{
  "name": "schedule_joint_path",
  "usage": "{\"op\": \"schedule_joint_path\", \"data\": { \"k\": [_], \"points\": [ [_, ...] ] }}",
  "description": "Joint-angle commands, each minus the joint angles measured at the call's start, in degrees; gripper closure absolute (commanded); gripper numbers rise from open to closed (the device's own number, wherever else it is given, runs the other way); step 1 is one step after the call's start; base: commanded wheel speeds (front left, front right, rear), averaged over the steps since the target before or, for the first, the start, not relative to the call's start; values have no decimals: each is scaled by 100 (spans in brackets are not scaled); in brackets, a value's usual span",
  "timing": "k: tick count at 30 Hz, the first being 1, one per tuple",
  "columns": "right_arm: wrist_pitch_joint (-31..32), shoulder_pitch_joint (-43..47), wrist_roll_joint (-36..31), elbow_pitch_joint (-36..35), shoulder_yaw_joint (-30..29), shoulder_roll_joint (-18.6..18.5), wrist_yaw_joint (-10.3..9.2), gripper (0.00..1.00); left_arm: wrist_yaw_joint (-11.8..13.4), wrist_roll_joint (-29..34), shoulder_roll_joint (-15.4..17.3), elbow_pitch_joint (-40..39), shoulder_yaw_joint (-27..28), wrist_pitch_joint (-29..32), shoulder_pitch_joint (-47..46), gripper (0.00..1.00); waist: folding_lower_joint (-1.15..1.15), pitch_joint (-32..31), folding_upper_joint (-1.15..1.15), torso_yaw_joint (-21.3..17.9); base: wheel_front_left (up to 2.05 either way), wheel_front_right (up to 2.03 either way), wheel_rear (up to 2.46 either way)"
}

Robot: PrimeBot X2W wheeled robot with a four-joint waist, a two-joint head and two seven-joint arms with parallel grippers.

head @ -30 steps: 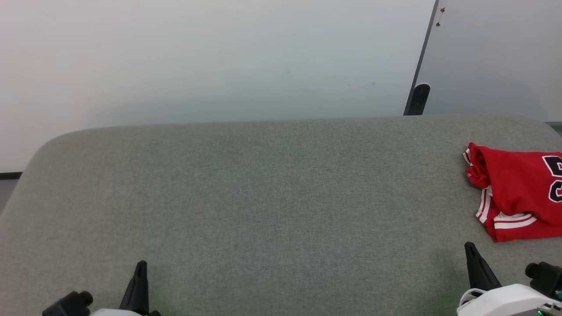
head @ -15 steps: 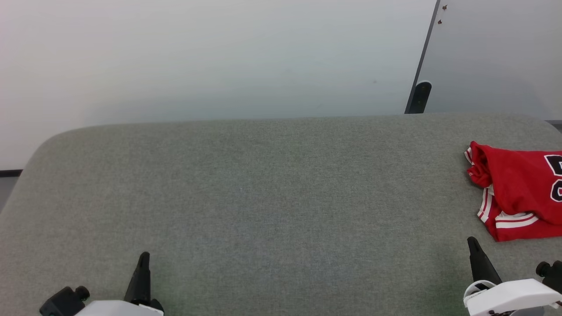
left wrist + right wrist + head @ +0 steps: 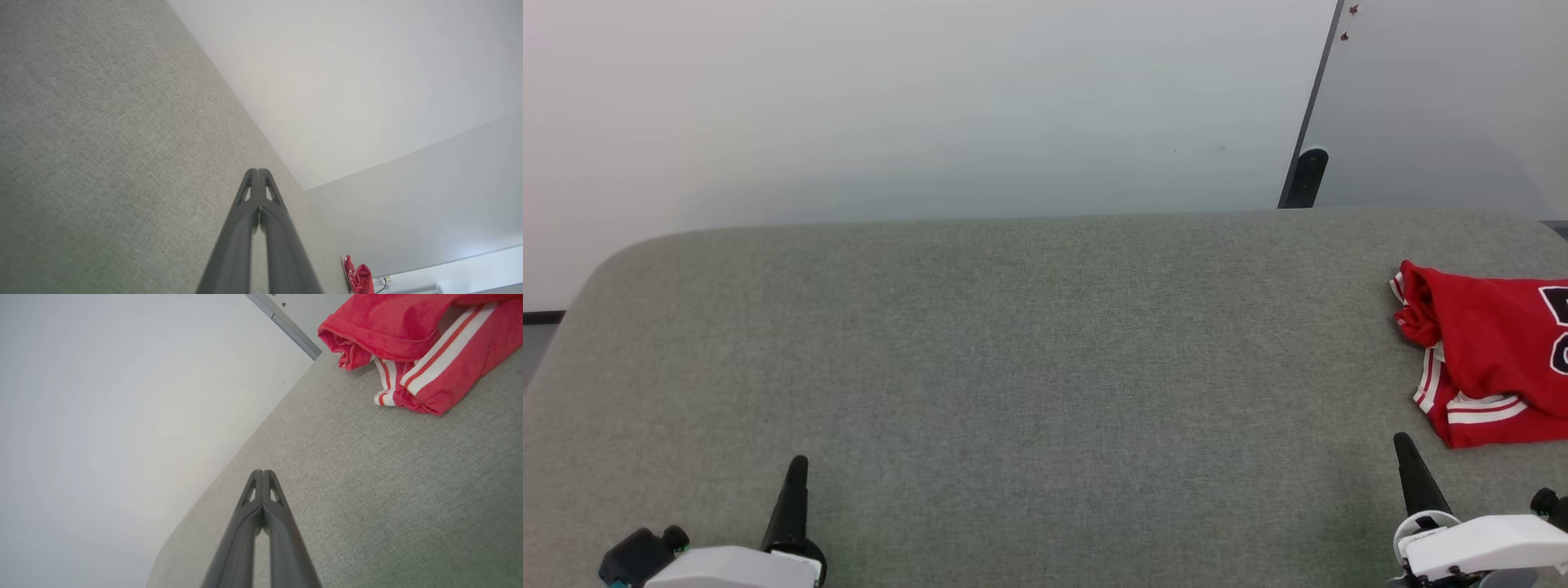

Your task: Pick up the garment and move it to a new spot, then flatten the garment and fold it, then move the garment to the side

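Count from my end: 1 garment, 2 arms, 2 fingers on each.

The left fingers (image 3: 797, 464) sit at the lower left of the head view, pointing up it. The pair is pressed together tip to tip with nothing between them, and the left wrist view shows the same seam (image 3: 258, 171). The right fingers (image 3: 1402, 441) at the lower right are also pinched tight and empty, which the right wrist view (image 3: 262, 472) confirms.

The red jersey shirt with white-and-red striped trim (image 3: 1482, 343) lies bunched at the far right of the flat grey fabric-covered desk (image 3: 1029, 343), partly cut off by the frame edge. It is just ahead of the right fingers' tip, not touching, and well apart from the left pair. The right wrist cam shows it close up (image 3: 408, 330), a rolled red hem plus 2 striped bands. In the left wrist cam it's a small red lump far off (image 3: 359, 278).

Writing: black white-outlined lettering (image 3: 1558, 331) on the shirt's front (cropped by the frame, so I can't read it). No other labels or brands legible.

Behind the desk are 1 plain white wall (image 3: 915, 106), 1 pale grey panel (image 3: 1445, 106) w/ a dark edge strip, and 1 short black post (image 3: 1305, 175) at its foot.
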Motion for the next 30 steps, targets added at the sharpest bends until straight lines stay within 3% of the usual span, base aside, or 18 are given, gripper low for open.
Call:
{"op": "schedule_joint_path", "data": {
  "k": [1,30],
  "points": [
    [38,-138,175,-89,-43,-6,-3,100,-11,-141,12,-68,24,34,-111,100,0,3,0,1,0,0,0],
    [454,-162,1850,-289,-221,130,-5,100,-16,-1616,-141,-130,84,449,-292,100,0,80,0,32,0,0,0]
  ]
}}
